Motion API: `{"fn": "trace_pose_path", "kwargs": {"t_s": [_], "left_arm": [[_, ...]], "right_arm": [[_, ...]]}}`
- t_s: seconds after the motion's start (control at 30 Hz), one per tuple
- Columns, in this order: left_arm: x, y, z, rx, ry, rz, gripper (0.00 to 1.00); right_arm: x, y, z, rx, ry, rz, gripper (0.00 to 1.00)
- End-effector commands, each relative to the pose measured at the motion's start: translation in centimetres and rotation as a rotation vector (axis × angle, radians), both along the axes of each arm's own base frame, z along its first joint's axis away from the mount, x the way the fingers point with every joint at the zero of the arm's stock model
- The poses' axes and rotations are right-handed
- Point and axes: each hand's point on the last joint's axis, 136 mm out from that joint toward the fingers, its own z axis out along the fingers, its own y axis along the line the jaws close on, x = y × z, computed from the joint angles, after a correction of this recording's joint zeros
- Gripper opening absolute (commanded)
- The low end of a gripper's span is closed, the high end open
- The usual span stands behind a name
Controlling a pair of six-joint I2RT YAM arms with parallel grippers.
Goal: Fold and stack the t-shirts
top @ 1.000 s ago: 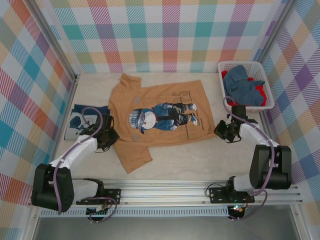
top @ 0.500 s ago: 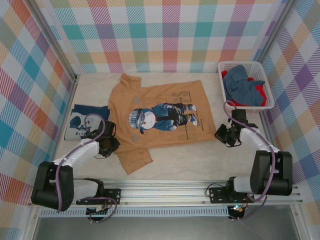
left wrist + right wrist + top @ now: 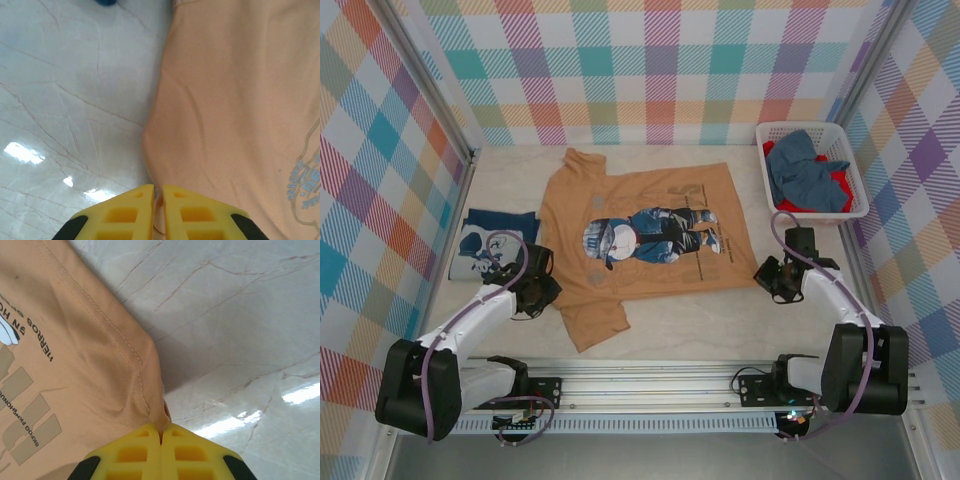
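We have the tan t-shirt (image 3: 645,235) spread print-up on the tabletop (image 3: 720,320), beside the white basket (image 3: 813,126). Our left end effector (image 3: 158,189) pinches the side edge farthest from the basket, and the right end effector (image 3: 161,426) clamps the hem corner nearest it. The cloth looks light and limp, so we judge hems and corners the best holds.

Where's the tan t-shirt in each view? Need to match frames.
Top external: tan t-shirt spread flat mid-table, between the two arms.
Left wrist: right half of the picture, its edge pinched by the left gripper.
Right wrist: left side, its corner pinched by the right gripper.
Shared landmark: the marble tabletop beside the shirt.
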Motion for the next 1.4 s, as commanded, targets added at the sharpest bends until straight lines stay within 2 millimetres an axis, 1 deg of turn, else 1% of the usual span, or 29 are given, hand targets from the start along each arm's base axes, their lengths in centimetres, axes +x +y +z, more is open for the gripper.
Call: {"fn": "trace_pose_path", "kwargs": {"t_s": [0.0,0.13,0.17,0.2,0.23,0.27,0.33,0.37,0.43,0.5,0.53,0.63,0.7,0.73,0.8,0.9,1.0,1.17,1.27,1.33,1.37], "left_arm": [[-0.9,-0.2,-0.8,0.001,0.032,0.003,0.13],[-1.0,0.6,-0.6,0.049,0.031,0.014,0.13],[-1.0,0.8,-0.4,0.061,0.028,0.016,0.15],[-1.0,1.1,-0.2,0.074,0.024,0.019,0.20],[-1.0,1.3,0.2,0.086,0.017,0.023,0.30],[-0.9,1.4,0.8,0.087,-0.001,0.023,0.35],[-0.8,1.3,2.5,0.085,-0.065,0.010,0.48],[-0.9,1.2,3.3,0.086,-0.092,0.002,0.51],[-1.2,0.2,5.1,0.071,-0.153,-0.053,0.53],[-2.2,-0.9,5.6,0.045,-0.167,-0.101,0.51],[-3.2,-1.3,5.3,0.034,-0.150,-0.116,0.51],[-5.9,-2.7,3.3,-0.015,-0.078,-0.156,0.51],[-7.1,-4.2,1.9,-0.069,-0.053,-0.184,0.51],[-7.4,-4.9,1.4,-0.088,-0.049,-0.197,0.50],[-7.7,-5.8,0.5,-0.086,-0.047,-0.218,0.50],[-7.9,-6.9,-1.1,-0.078,-0.020,-0.239,0.46],[-8.2,-7.3,-2.4,-0.051,0.009,-0.243,0.44],[-8.5,-8.5,-2.9,-0.062,0.011,-0.270,0.42],[-8.7,-8.9,-3.3,-0.062,0.015,-0.278,0.33],[-8.6,-9.8,-3.6,-0.091,0.006,-0.287,0.23],[-8.5,-10.4,-3.5,-0.102,-0.003,-0.294,0.21]], "right_arm": [[-1.5,-0.8,-0.8,-0.028,0.038,-0.050,0.00],[-1.8,-0.1,-1.3,0.017,0.033,-0.049,0.00],[-1.7,0.1,-1.2,0.024,0.027,-0.044,0.00],[-1.7,0.1,-1.1,0.027,0.025,-0.040,0.00],[-1.6,0.1,-0.8,0.025,0.019,-0.035,0.00],[-1.5,0.1,-0.6,0.019,0.013,-0.030,0.00],[-1.3,-0.2,0.1,-0.004,0.004,-0.022,0.00],[-1.2,-0.3,0.3,-0.012,0.002,-0.017,0.00],[-1.1,-0.6,0.8,-0.033,-0.003,-0.012,0.05],[-1.0,-0.8,1.1,-0.044,-0.012,-0.011,0.10],[-1.1,-0.8,1.2,-0.045,-0.015,-0.011,0.15],[-1.3,-0.7,1.2,-0.035,-0.014,-0.013,0.28],[-1.6,-0.4,0.9,-0.018,-0.002,-0.013,0.33],[-1.7,-0.3,0.8,-0.009,0.001,-0.013,0.34],[-2.1,-0.2,0.6,-0.002,0.013,-0.016,0.34],[-2.3,-0.2,0.5,0.000,0.019,-0.026,0.34],[-2.7,-0.3,0.4,-0.005,0.033,-0.033,0.34],[-2.9,-0.5,0.0,-0.005,0.048,-0.037,0.35],[-2.9,-0.7,-0.2,-0.007,0.054,-0.047,0.33],[-3.0,-0.9,-0.3,-0.008,0.061,-0.056,0.30],[-3.1,-1.1,-0.3,-0.011,0.061,-0.062,0.30]]}}
